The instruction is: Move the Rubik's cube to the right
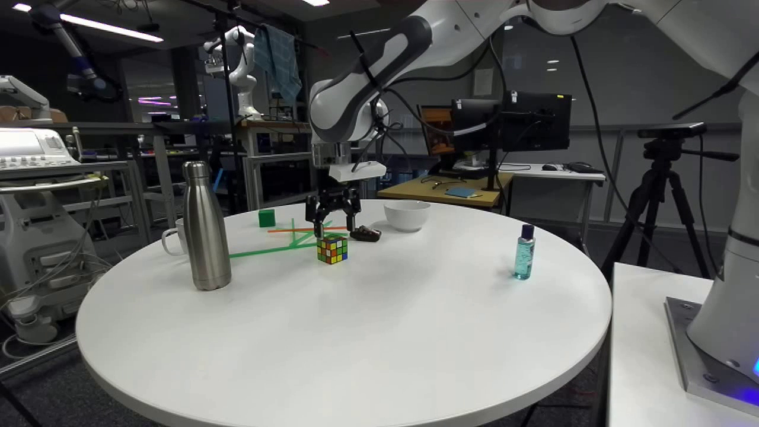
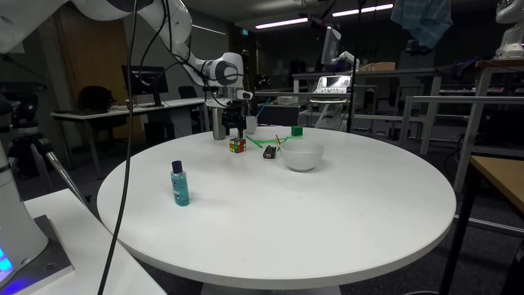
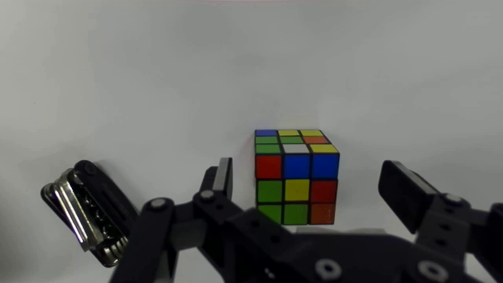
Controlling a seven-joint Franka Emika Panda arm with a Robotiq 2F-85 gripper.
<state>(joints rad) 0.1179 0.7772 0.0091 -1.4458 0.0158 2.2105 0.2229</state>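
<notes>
The Rubik's cube [image 1: 332, 251] sits on the white round table in both exterior views [image 2: 238, 146]. In the wrist view the Rubik's cube [image 3: 296, 180] lies between the two fingers, nearer the left finger, with a gap on each side. My gripper [image 1: 335, 230] points down just above the cube and is open and empty. In an exterior view the gripper [image 2: 240, 134] overlaps the cube's upper edge. In the wrist view the gripper's [image 3: 308, 175] fingers are wide apart and its linkage hides the cube's lower left corner.
A black multi-tool [image 3: 90, 214] lies beside the cube, with a white bowl [image 1: 407, 216] beyond it. A steel bottle [image 1: 206, 231], a white mug [image 1: 179, 237], green and orange sticks [image 1: 270, 250] and a green block [image 1: 267, 217] stand or lie around. A teal bottle [image 2: 180, 186] stands apart.
</notes>
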